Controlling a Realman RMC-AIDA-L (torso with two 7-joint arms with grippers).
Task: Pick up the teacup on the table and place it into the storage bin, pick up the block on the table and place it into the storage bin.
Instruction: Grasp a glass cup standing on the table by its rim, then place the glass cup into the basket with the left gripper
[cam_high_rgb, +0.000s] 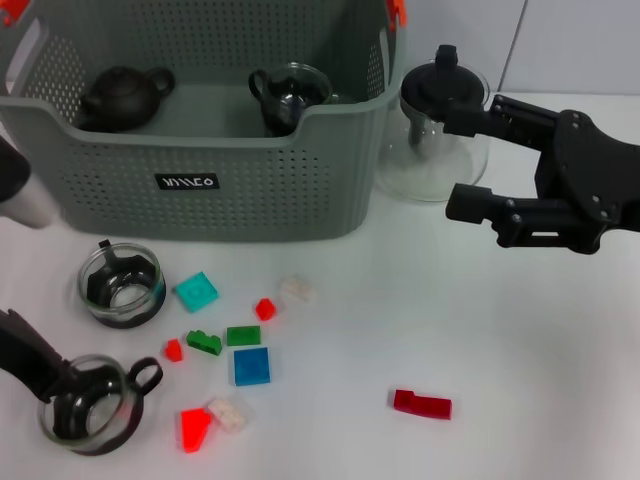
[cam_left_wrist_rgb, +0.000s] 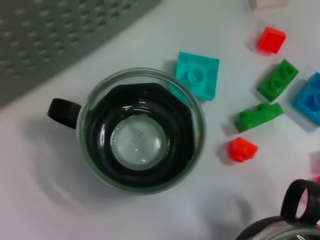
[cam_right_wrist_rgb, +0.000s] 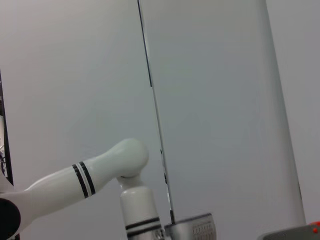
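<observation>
The grey-green storage bin (cam_high_rgb: 200, 190) stands at the back left and holds a dark teapot (cam_high_rgb: 122, 97) and a glass teacup (cam_high_rgb: 290, 95). Two more glass teacups stand on the table: one in front of the bin (cam_high_rgb: 121, 286), also in the left wrist view (cam_left_wrist_rgb: 142, 130), and one at the front left (cam_high_rgb: 92, 402). My left gripper (cam_high_rgb: 45, 378) is at the rim of the front-left teacup. Several small blocks lie nearby, among them a teal one (cam_high_rgb: 196, 291), a blue one (cam_high_rgb: 251, 366) and a dark red one (cam_high_rgb: 422, 403). My right gripper (cam_high_rgb: 462, 160) hangs open and empty at the right.
A glass teapot (cam_high_rgb: 435, 135) with a black lid stands right of the bin, just behind my right gripper. Green (cam_left_wrist_rgb: 278, 80) and red (cam_left_wrist_rgb: 242, 149) blocks lie close to the teacup in the left wrist view. The right wrist view shows wall, a white arm (cam_right_wrist_rgb: 80, 180) and a bit of the bin's rim.
</observation>
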